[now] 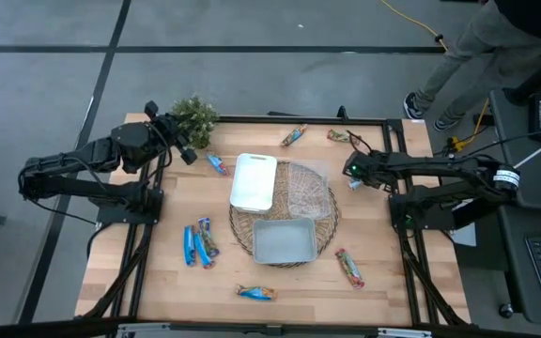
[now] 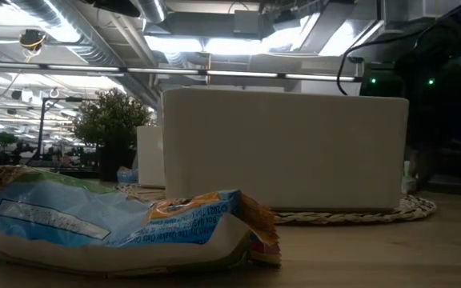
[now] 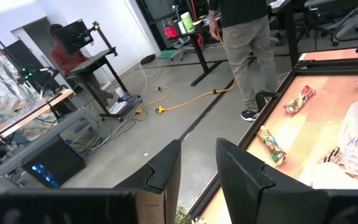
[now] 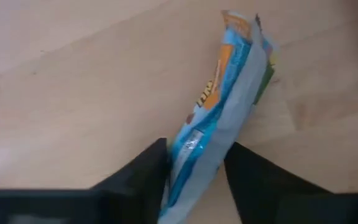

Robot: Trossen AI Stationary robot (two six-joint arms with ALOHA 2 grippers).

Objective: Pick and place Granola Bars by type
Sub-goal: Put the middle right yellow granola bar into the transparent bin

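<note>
My right gripper (image 1: 354, 172) is low over the table's right part, beside the woven mat, shut on a blue granola bar (image 4: 219, 118). The left gripper (image 3: 197, 168) hangs open and empty by the small plant (image 1: 193, 117) at the far left corner. Other bars lie flat on the wood: two at the far edge (image 1: 295, 135) (image 1: 341, 137), one blue (image 1: 216, 164) left of the white tray (image 1: 254, 180), two blue (image 1: 197, 244) and one brownish-green at the left, one (image 1: 255, 293) at the near edge, one reddish (image 1: 349, 268) at the near right. My right gripper has the blue bar by one end (image 4: 194, 146), pinched between its two fingers (image 4: 145, 168), which lie on its long sides. The fingers come from above. The rest of the bar reaches out past the fingertips over the wood; I cannot tell whether it is lifted.
A round woven mat (image 1: 327, 225) in the middle carries the white tray, a clear lidded box (image 1: 310, 192) and a grey tray (image 1: 283, 240). In the low view a blue bar (image 2: 118, 228) lies in front of the grey tray. A person (image 1: 468, 47) stands past the far right corner.
</note>
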